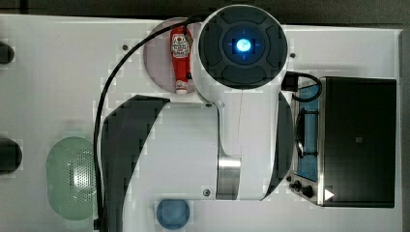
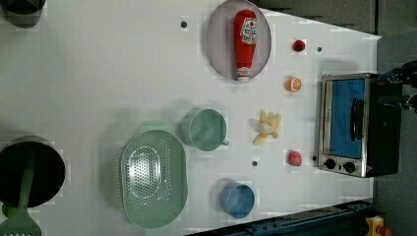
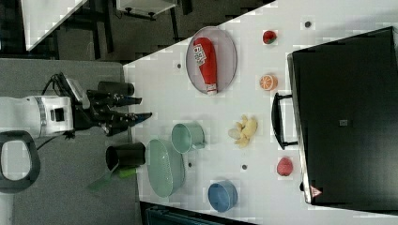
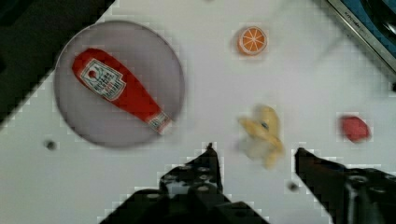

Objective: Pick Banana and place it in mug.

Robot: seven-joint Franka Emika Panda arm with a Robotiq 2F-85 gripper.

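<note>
The pale yellow banana (image 2: 268, 127) lies on the white table between the mug and the toaster oven; it also shows as the banana (image 3: 244, 130) and the banana (image 4: 264, 133). The teal-green mug (image 2: 206, 129) stands upright, empty, a short way to the left view's left of the banana, and is seen again as the mug (image 3: 187, 137). My gripper (image 3: 145, 107) hangs well clear of the table, open, with nothing between its fingers. In the wrist view the gripper (image 4: 254, 151) frames the banana from high above, its two black fingertips (image 4: 210, 158) wide apart.
A ketchup bottle (image 2: 245, 44) lies on a grey plate (image 2: 219, 44). An orange slice (image 2: 293, 84) and two small red fruits (image 2: 294, 158) sit near the toaster oven (image 2: 351, 125). A blue cup (image 2: 237, 200) stands at the left view's lower middle; a green perforated basket (image 2: 153, 178) and a black pot (image 2: 29, 172) stand on the left view's lower left.
</note>
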